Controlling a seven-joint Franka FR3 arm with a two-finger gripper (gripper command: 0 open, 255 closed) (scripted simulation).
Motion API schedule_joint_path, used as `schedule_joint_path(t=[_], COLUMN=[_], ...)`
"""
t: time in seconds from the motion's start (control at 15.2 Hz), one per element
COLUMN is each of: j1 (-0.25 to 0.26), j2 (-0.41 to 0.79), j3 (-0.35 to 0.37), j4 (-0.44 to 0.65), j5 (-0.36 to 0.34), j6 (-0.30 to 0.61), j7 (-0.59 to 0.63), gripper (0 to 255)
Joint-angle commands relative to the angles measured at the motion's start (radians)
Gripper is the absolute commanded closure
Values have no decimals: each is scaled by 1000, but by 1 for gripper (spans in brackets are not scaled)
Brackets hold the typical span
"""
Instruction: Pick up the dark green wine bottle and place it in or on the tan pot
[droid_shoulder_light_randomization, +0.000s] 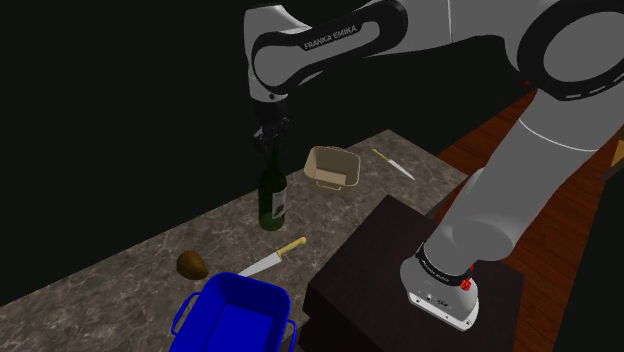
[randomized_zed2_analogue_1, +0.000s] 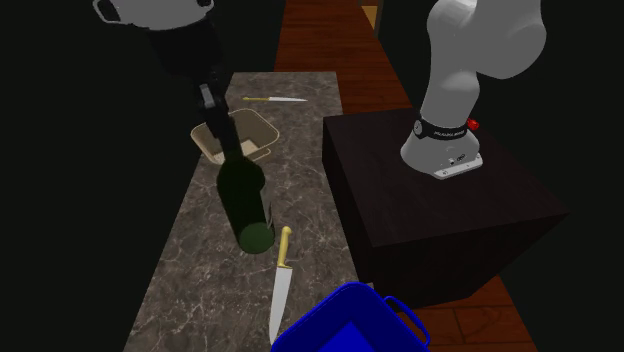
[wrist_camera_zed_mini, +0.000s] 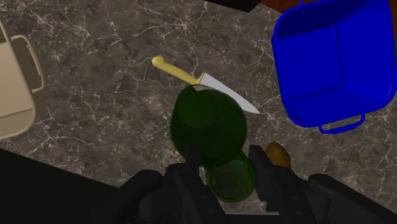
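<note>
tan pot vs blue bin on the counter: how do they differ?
Colour: the tan pot is pale tan, the blue bin deep blue. Size: the bin looks bigger than the pot. Place, shoulder view: the pot stands right of the green bottle, the bin nearer the camera, past the knife. Both are open-topped, handled, apparently empty.

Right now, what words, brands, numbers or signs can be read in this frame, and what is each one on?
"FRANKA EMIKA": white letters along the dark joint housing of the arm.
Dark ring at the arm's base: faint pale marks, too small to read.
Pale label on the wine bottle: too small to read.
No other text is visible.
</note>
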Motion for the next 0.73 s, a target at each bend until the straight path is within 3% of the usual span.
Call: schedule_joint_path(t=[0.0, 0.26, 0.66], j1=[-2, -3, -72], j2=[-9, -23, -51], j3=[-2, -3, -75], j4=[17, 50, 76], j5=[1, 3, -11], j6=[-26, -73, -133], j7=[-3, -3, -137], gripper=[255, 255, 255])
